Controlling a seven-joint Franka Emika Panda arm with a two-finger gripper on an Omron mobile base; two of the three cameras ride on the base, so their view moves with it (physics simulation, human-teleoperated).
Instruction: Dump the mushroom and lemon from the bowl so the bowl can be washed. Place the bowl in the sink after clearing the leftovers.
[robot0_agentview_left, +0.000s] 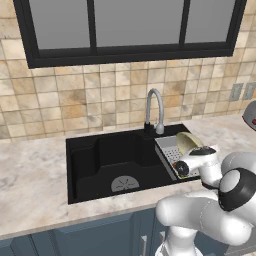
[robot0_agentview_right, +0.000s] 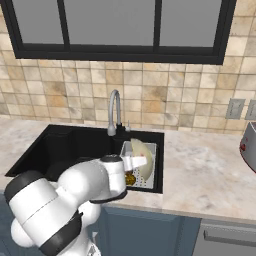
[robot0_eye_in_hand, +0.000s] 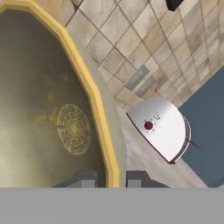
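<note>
The pale yellow bowl (robot0_agentview_left: 186, 141) (robot0_agentview_right: 141, 155) stands tipped on its edge over the grey perforated insert (robot0_agentview_left: 167, 150) at the right end of the black sink (robot0_agentview_left: 115, 160) (robot0_agentview_right: 60, 145). My gripper (robot0_eye_in_hand: 111, 179) (robot0_agentview_right: 142, 161) is shut on the bowl's rim, one fingertip inside and one outside. In the hand view the bowl's inside (robot0_eye_in_hand: 48, 113) is empty. A small yellow-brown lump, the mushroom (robot0_agentview_right: 129, 178), lies on the insert below my hand. The lemon is hidden.
A curved chrome faucet (robot0_agentview_left: 155, 107) (robot0_agentview_right: 115, 112) rises just behind the bowl. A silver toaster (robot0_agentview_right: 248, 145) (robot0_eye_in_hand: 159, 129) stands on the marble counter at the far right. Wall outlets (robot0_agentview_right: 235, 107) sit on the tiled backsplash.
</note>
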